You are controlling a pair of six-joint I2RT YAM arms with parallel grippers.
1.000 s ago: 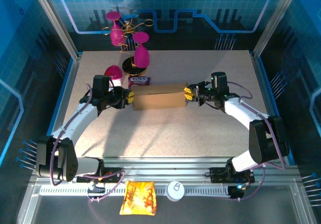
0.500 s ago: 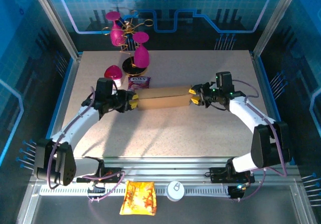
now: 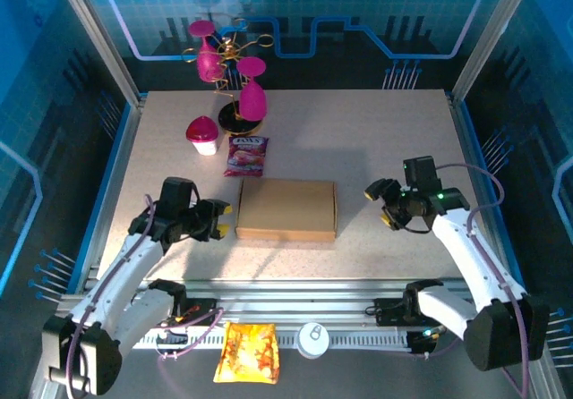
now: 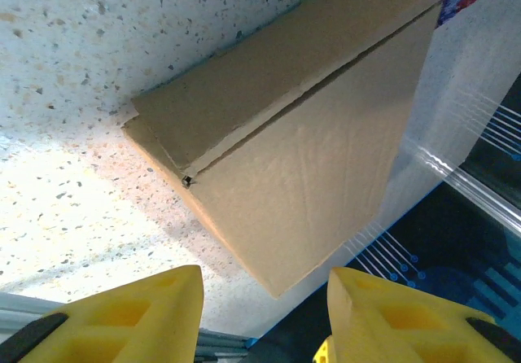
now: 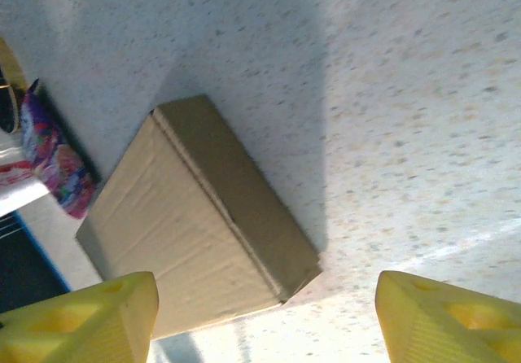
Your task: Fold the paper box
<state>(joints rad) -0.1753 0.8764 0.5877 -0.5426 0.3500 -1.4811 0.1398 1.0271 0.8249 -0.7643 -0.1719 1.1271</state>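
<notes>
Cardboard, brown and unprinted: from the top external camera the paper box point(image 3: 286, 208) lies flat and closed on the speckled table point(image 3: 385, 131), near its front edge and between the two arms. The left gripper point(image 3: 221, 221) sits just beside the box's left end without touching it, yellow tips parted. The right gripper point(image 3: 382, 204) stands further off from the right end, also spread. A pink snack packet point(image 3: 246, 156) lies just behind the box, apart from it.

On the left wrist camera the paper box point(image 4: 301, 135) shows a lid panel meeting a side wall along a thin seam, with a small gap at the corner. The left gripper point(image 4: 262, 286) is partly open, and nothing lies between its fingers point(image 4: 146, 310).

On the right wrist camera the paper box point(image 5: 187, 233) rests square on the table, with its narrow end wall facing the spread right gripper point(image 5: 266, 286).

Judging by its thin walls, the box is probably light and empty. It looks stiff across each panel and weak along the creases, so a hard pinch would dent it, and a push would likely slide it on the smooth top. The short end walls, or the lid's free edge at the seam, seem the best places to take hold
</notes>
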